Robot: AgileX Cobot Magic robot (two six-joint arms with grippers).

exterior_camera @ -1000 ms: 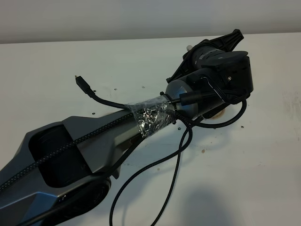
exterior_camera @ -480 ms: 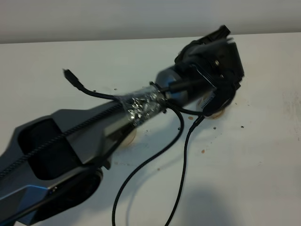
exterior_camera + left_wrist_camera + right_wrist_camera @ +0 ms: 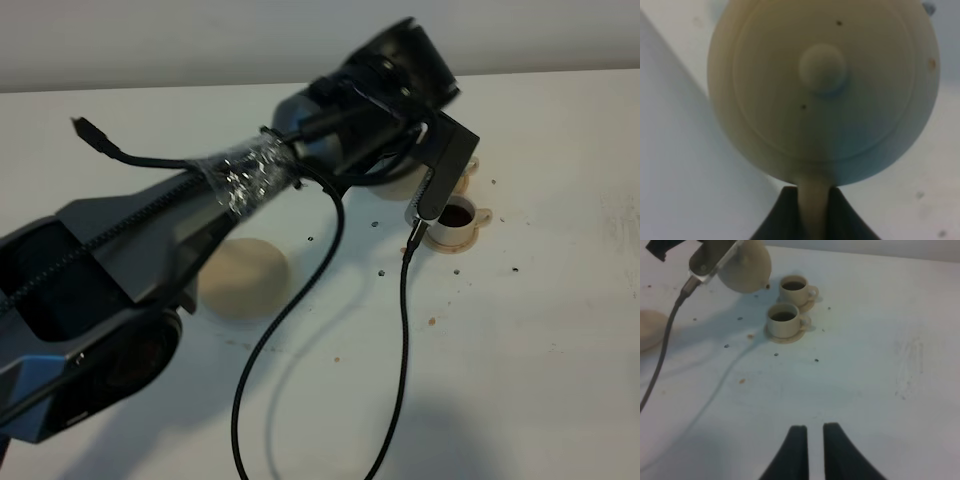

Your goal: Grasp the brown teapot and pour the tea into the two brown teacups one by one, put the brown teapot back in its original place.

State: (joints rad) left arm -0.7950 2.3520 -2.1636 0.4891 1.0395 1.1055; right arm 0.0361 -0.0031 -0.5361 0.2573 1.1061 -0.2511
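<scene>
- Underneath everything, a white table point(image 3: 560, 340) spreads out, flecked with small dark specks and crumbs, and a pale wall runs along its far edge.
- Both brown teacups point(image 3: 784, 318) point(image 3: 795, 288) sit on their small saucers, each holding dark tea, one just behind the other.
- Left gripper point(image 3: 812, 210) is clamped on the handle of the brown teapot point(image 3: 824, 85), held in the air beside the cups.
- Large saucer point(image 3: 245, 280) lies bare, well apart from the cups.
- Right gripper point(image 3: 811, 440) hovers high over the table, fingers nearly together, holding nothing.
</scene>
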